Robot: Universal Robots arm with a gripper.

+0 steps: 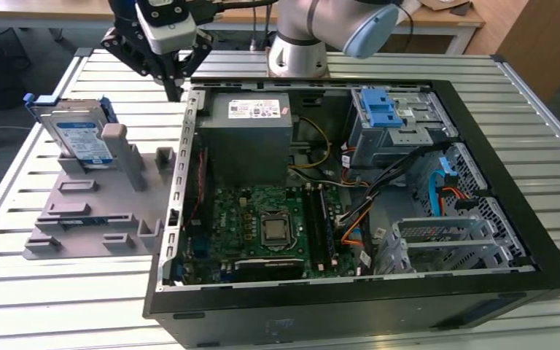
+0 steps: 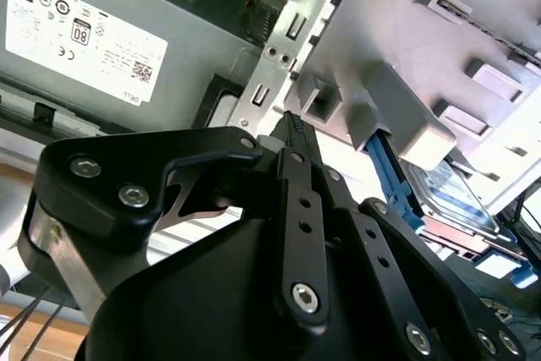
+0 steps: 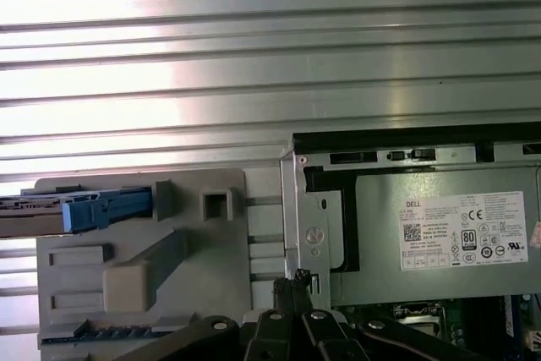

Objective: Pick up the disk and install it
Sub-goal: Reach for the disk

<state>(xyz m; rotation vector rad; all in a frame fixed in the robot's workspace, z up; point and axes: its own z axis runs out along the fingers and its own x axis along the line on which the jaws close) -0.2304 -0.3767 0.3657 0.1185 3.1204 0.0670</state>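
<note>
The disk (image 1: 78,135) stands on edge in a grey holder (image 1: 100,219) at the exterior view's left; it is silver with a blue-and-white label and a blue bracket. My gripper (image 1: 173,92) hangs above the table between the holder and the open computer case (image 1: 513,219), at the case's rear corner. Its black fingers meet at the tips, shut on nothing. In the second wrist view the fingertips (image 2: 292,122) point at the case's corner, and the disk (image 2: 452,196) lies beyond the holder's posts. In the first wrist view the disk (image 3: 93,211) appears edge-on, off to one side of the gripper (image 3: 297,279).
Inside the case sit a grey power supply box (image 1: 251,124) with a white sticker, a blue-latched drive cage (image 1: 397,117), the motherboard (image 1: 265,226) and loose cables (image 1: 358,211). The slatted metal table (image 1: 76,292) surrounds it all. The arm's base (image 1: 300,51) stands behind the case.
</note>
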